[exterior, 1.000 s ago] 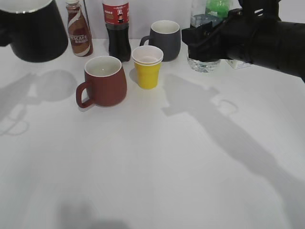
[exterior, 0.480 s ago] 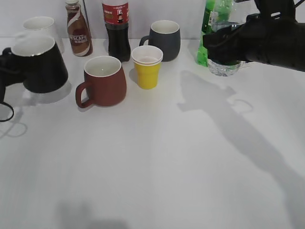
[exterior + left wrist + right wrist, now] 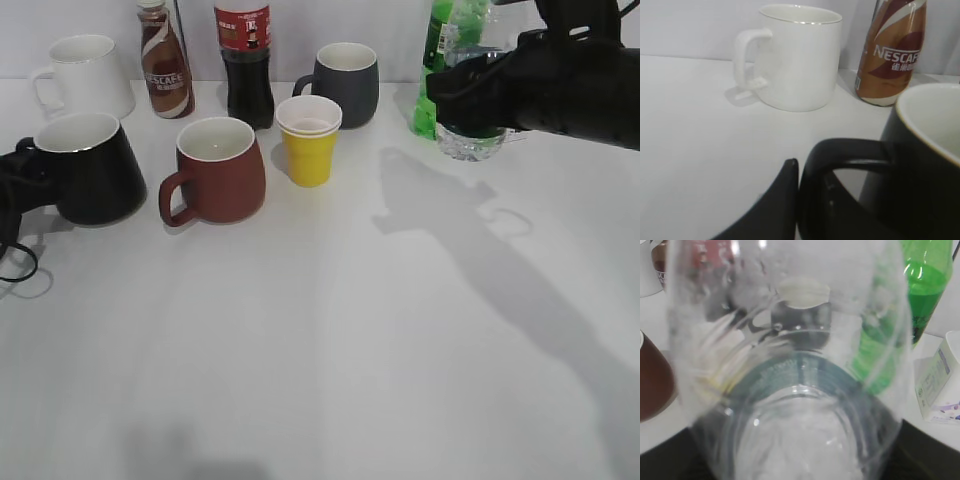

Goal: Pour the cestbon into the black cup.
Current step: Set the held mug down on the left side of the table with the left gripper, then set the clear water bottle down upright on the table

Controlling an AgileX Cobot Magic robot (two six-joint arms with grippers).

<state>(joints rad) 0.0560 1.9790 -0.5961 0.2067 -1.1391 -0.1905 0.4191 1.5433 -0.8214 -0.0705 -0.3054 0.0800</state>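
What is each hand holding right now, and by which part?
Left hand: black cup, by its handle. Right hand: cestbon, around its body.

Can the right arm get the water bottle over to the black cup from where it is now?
Probably yes. The right gripper holds the water bottle at far right; the black cup sits far left. The reddish-brown mug and yellow cup stand between, so it should travel above them.

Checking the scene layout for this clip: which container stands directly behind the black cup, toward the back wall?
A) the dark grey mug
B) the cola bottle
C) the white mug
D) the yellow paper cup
C: in the exterior view the white mug stands behind the black cup at the table's left, and the left wrist view shows it beyond the cup's handle beside the Nescafe bottle.
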